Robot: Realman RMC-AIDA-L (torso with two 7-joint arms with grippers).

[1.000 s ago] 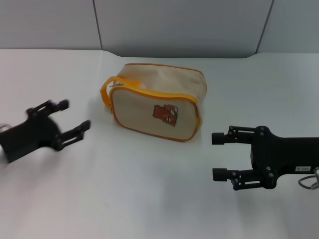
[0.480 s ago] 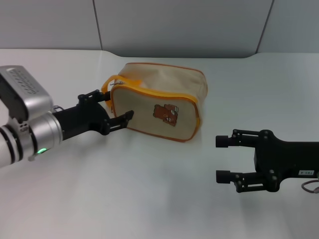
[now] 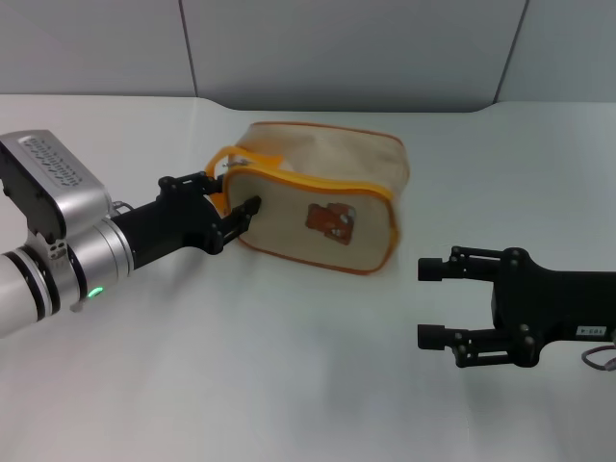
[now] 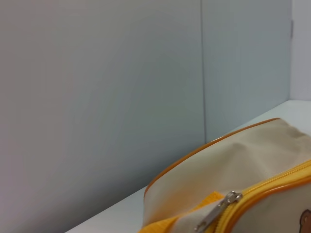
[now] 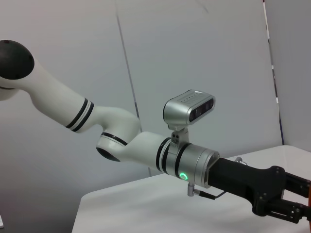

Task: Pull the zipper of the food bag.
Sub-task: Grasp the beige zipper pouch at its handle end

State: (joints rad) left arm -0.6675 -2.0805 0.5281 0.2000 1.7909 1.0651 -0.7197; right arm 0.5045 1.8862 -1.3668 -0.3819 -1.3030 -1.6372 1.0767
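Left gripper (image 3: 234, 204) spread against food bag (image 3: 322, 197) handle end, right gripper (image 3: 430, 302) spread, well apart.

White table (image 3: 289, 385), grey wall panels (image 3: 337, 48)

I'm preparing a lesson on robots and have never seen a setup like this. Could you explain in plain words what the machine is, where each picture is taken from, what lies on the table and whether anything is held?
This is a robot with two arms, each ending in a black gripper. The wide picture comes from a camera on its head, looking down at a white table. The other two come from cameras on its wrists.

On the table lies a beige food bag with orange trim and a small bear print. The left gripper is at the bag's handle end, its fingers open around that corner, next to the zipper with its silvery pull tab. It grips nothing yet. The left wrist picture shows that tab close up.

The right gripper hovers open beside the bag, apart from it. Its wrist camera looks across at the left arm.
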